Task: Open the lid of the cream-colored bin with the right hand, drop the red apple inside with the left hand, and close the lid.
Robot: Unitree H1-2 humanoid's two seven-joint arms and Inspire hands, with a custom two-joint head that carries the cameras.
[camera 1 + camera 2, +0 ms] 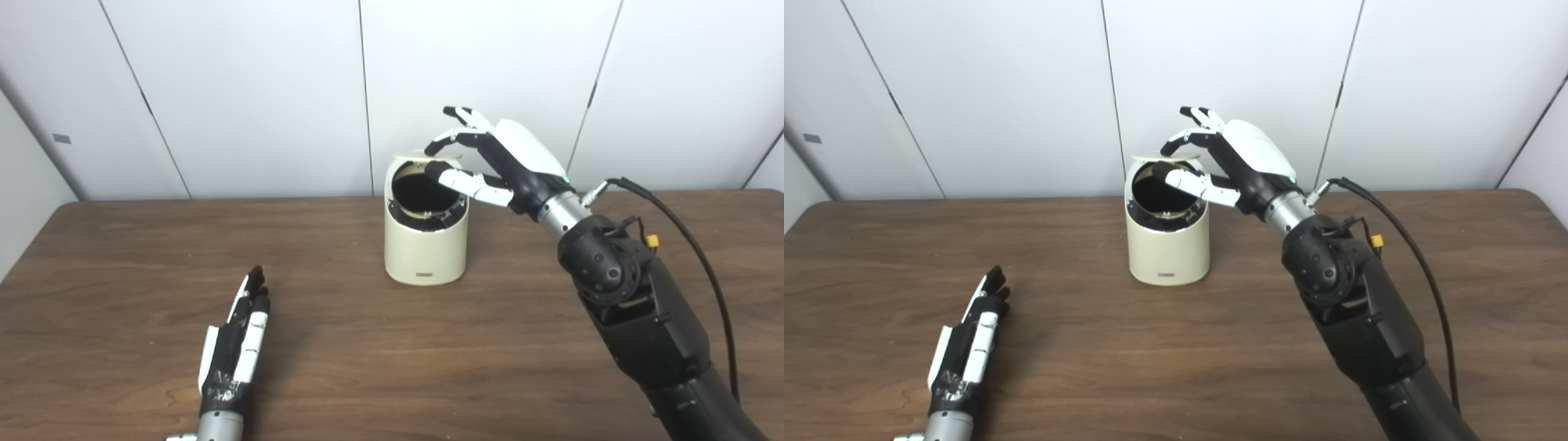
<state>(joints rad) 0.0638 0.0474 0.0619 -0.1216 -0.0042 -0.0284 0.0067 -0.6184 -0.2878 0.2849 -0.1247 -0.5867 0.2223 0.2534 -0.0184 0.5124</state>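
The cream-colored bin point(424, 251) stands on the table at mid-depth, its round mouth dark and uncovered. Its lid point(411, 155) is tipped up at the back rim and shows edge-on. My right hand point(490, 162) hovers over the back right of the mouth, fingers apart. One fingertip point(432, 147) sits just above the lid's edge and the thumb point(456, 179) reaches across the mouth below it. My left hand point(236, 343) hovers just above the table at front left, fingers straight, holding nothing. No red apple is in view.
The brown wooden table point(392, 367) runs across the whole view, with white wall panels behind it. A black cable point(704, 263) loops from my right wrist along the forearm. The right eye view shows the bin point(1168, 251) the same way.
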